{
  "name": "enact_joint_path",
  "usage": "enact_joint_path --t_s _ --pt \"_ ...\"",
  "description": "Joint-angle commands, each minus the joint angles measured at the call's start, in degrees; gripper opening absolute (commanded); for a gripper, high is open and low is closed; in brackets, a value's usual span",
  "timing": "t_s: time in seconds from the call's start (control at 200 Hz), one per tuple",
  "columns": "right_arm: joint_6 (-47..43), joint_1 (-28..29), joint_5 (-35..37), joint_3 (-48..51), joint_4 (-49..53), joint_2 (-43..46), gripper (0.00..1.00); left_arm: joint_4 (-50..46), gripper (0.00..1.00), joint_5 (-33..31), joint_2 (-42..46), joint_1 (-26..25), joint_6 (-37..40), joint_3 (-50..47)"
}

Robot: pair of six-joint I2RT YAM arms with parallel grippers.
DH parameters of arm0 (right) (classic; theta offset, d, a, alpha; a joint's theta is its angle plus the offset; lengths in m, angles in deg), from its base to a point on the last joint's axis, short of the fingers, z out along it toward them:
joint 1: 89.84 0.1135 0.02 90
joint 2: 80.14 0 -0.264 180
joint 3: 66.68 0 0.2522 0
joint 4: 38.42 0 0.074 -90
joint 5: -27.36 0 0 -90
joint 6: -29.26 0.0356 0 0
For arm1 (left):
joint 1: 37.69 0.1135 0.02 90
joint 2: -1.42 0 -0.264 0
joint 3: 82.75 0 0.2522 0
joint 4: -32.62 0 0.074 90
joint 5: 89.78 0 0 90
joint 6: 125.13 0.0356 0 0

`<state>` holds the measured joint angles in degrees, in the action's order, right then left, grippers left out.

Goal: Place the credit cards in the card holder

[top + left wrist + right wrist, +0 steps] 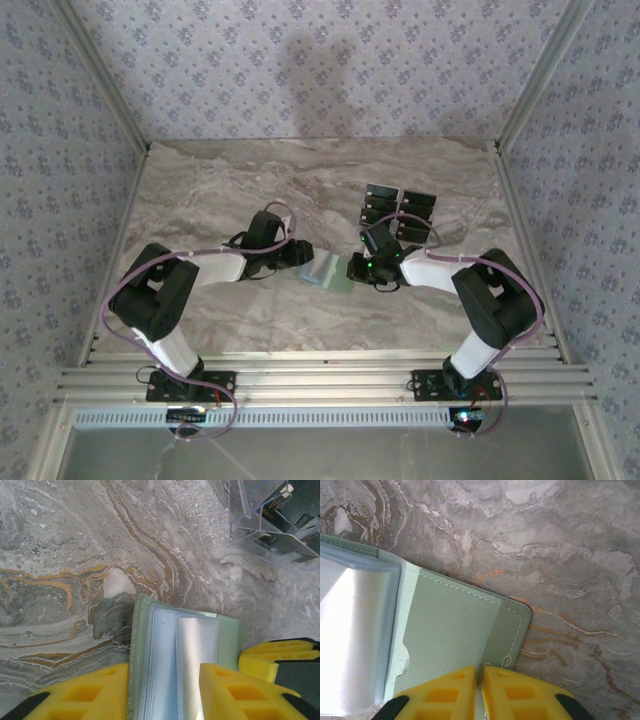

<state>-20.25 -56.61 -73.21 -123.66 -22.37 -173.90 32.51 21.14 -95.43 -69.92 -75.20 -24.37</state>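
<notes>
The card holder lies open on the marble worktop, between the 2 arms. The left gripper meets it from 9 o'clock. Its jaws stand apart with the clear inner sleeves between them, and whether they pinch cannot be told. The right gripper meets it from 3 o'clock, its jaws together and clamped on the edge of the green cover, just beside the stitched corner. The credit cards stand at 1 o'clock of the holder in a clear rack, apart from both grippers.
</notes>
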Motion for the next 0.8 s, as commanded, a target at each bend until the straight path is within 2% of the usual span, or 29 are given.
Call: enact_joint_path --t_s 0.0,0.225,0.645,0.799 --pt "-1.38 -0.96 3.54 1.13 2.90 -3.47 0.17 1.72 0.33 2.01 1.04 0.15 0.09 -0.50" --pt "-1.38 -0.95 3.46 1.10 2.88 -3.61 0.17 2.25 0.28 1.75 1.58 0.50 -0.15 -1.20" --pt "-1.47 -1.06 3.38 0.95 2.83 -4.04 0.17 2.62 0.12 0.78 2.72 0.85 -0.39 -2.07" --pt "-1.69 -1.09 2.94 0.53 3.05 -4.41 0.17 2.74 0.00 0.78 3.72 1.01 -0.53 -2.43"
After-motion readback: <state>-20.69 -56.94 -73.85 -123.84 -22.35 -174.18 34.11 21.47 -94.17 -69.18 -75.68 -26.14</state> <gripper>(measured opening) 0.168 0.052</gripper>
